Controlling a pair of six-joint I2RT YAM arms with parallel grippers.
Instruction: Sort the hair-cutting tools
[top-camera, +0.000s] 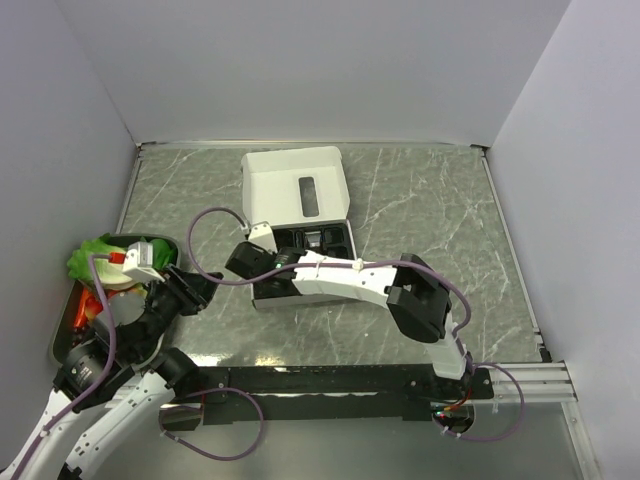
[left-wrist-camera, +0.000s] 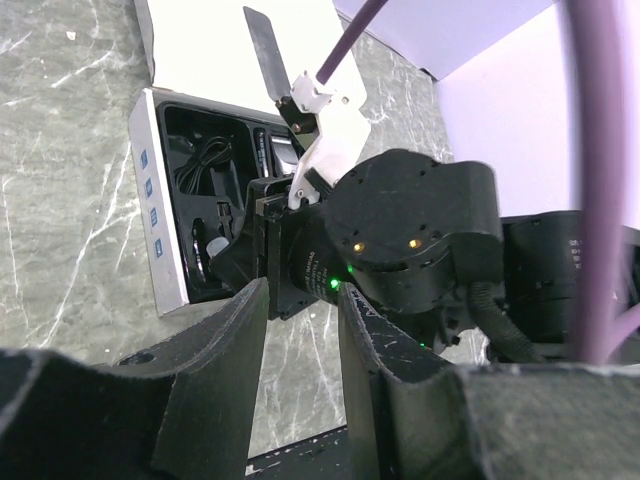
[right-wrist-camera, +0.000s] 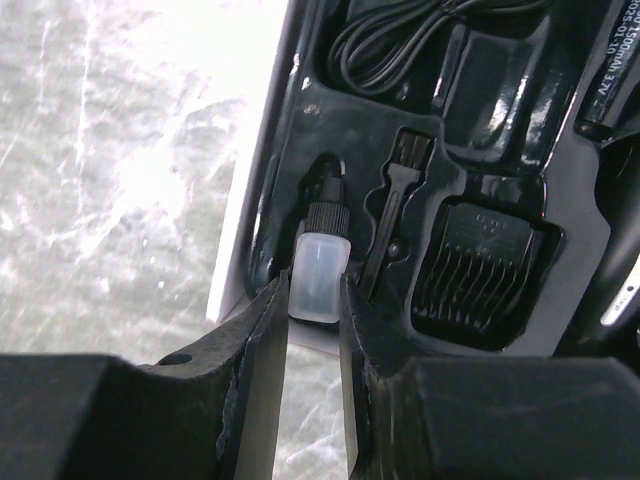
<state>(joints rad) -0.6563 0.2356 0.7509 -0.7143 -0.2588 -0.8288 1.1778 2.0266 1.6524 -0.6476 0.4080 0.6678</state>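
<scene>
The white box lies open, and its black moulded insert holds the tools. In the right wrist view I see a coiled black cord, a small black brush, a black comb attachment and part of the black clipper body. My right gripper is at the insert's near left corner. It is shut on a small translucent bottle with a black cap that still lies in its slot. My left gripper is open and empty, just left of the right wrist.
A dark grey bin with leafy greens and other vegetables sits at the left edge, beside the left arm. Grey walls close in the table at the back and on both sides. Purple cables loop over the box's left side.
</scene>
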